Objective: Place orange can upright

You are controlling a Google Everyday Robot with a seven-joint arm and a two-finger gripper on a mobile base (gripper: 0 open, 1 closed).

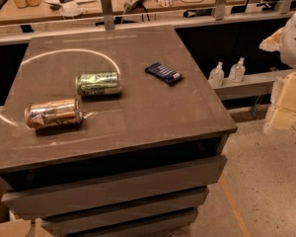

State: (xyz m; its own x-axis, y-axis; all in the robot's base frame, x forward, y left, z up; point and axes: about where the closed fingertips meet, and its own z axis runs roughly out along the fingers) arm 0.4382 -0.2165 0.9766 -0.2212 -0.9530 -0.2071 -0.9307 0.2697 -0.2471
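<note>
The orange can (53,113) is seen lying on its side at the left front of the tabletop (153,115), near a green can (98,83). It is judged light, stiff, slippery and apt to roll, so it is best gripped across the mid-body. The tool (287,98) is held beyond the right edge; it is open.

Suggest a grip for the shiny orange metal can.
Probably the shiny orange metal can mid-body, from above, squeezing across its curved wall: it lies on its side, axis left-right, apart from the green metal can. The gripper is beyond the table's right edge.
</note>
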